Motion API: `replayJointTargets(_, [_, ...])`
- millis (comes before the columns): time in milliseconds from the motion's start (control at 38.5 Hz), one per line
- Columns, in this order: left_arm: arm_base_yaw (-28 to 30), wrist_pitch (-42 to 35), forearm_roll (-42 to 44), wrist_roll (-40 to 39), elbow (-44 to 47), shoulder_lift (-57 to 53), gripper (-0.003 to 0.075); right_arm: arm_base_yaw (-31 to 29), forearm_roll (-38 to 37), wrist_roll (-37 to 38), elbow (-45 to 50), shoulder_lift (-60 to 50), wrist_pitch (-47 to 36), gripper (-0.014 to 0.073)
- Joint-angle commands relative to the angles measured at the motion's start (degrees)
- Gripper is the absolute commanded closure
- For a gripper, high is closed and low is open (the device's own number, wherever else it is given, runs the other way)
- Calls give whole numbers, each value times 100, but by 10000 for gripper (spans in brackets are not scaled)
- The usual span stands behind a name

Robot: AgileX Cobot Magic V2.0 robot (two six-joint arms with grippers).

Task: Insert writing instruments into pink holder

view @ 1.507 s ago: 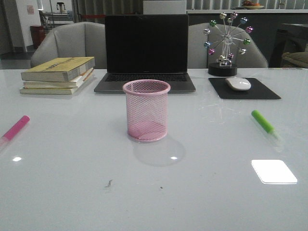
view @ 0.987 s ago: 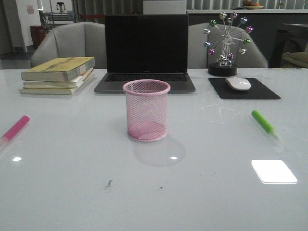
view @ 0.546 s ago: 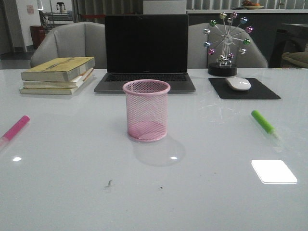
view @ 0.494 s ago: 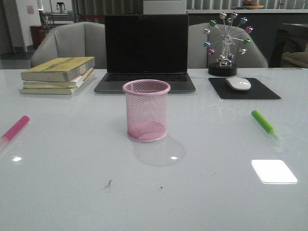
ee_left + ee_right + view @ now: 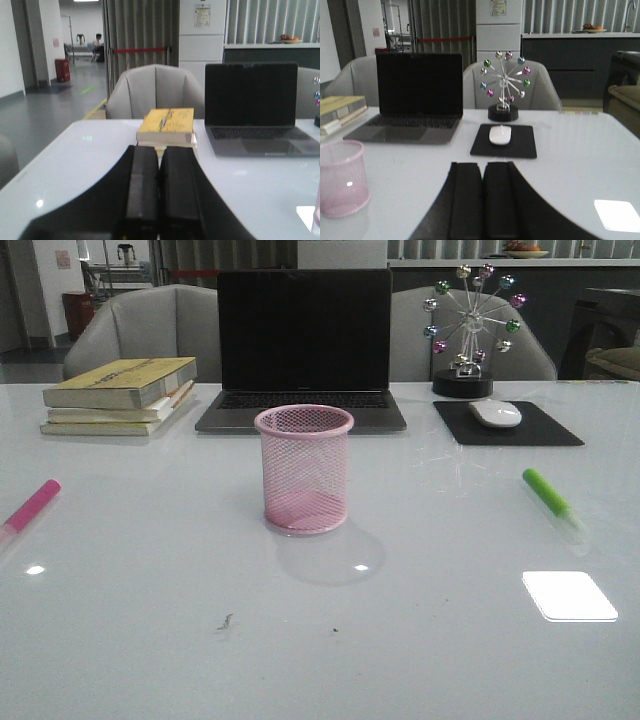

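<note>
Your pink holder (image 5: 304, 470) stands upright mid-table, empty — the pink marker (image 5: 30, 508) lies far left, the green marker (image 5: 551, 498) far right. Your left gripper (image 5: 160, 192) and right gripper (image 5: 483, 200) both have fingers pressed together, holding nothing.

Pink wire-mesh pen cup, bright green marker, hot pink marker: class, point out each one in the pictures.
Pink wire-mesh pen cup (image 5: 304, 475), front view, middle of its mesh wall.
Bright green marker (image 5: 547, 493), front view, green barrel.
Hot pink marker (image 5: 34, 504), front view, pink barrel.

front camera forward, wrists share laptop (image 5: 251, 95)
</note>
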Motion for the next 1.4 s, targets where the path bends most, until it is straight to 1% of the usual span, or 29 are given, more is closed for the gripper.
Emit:
replayJointTargets(0, [-12,-503,112,-59,-537,-94,621,-4,40,-31,-697,-32,-248,536])
replayJointTargets(104, [-12,-367,256,-59,-967,63,621,-4,40,-31,-1167,207,-167,536])
replayJointTargets(286, [-12,-343,269,-59,-1669,756,621,-4,40,-31,-1809,1021,47,536])
replayJointTargets(442, [-12,-366,269,-59,-2277,1642,621,-4,35,-36,-2205,1985,72,536])
replayJointTargets(572, [-12,-378,269,-59,-2694,2690,621,-4,35,-36,-2487,2943,65,536])
replayJointTargets(676, [-12,-419,269,-59,-2836,3368,621,-4,35,-36,-2618,3550,11,536])
replayJointTargets(780, [-12,-486,225,-59,-2836,3867,616,-4,35,-36,-2618,3917,-157,536])
replayJointTargets(910, [-12,-451,-287,-59,-2836,4275,616,-4,35,-36,-2618,4211,-186,535])
replayJointTargets(962, [-12,-381,-341,-59,-2836,4381,608,-4,35,-36,-2618,4274,-152,527])
replayJointTargets(1013, [-12,-278,-341,-59,-2836,4478,571,-4,35,-36,-2618,4280,-88,487])
replayJointTargets(1039, [-12,-191,-341,-59,-2836,4505,536,-4,35,-36,-2618,4294,-52,459])
replayJointTargets(1143, [-12,174,-528,-59,-2836,4630,364,-4,35,-36,-2618,4393,20,286])
replayJointTargets(1195, [-12,313,-688,-59,-2836,4645,297,-4,35,-36,-2618,4439,47,198])
replayJointTargets(1247, [-12,373,-750,-59,-2836,4645,270,-4,35,-36,-2618,4505,62,160])
replayJointTargets(1299, [-12,418,-791,-59,-2836,4645,268,-4,35,-36,-2618,4586,98,139])
replayJointTargets(1377, [-12,417,-791,-59,-2836,4645,268,-4,35,-36,-2618,4743,178,134])
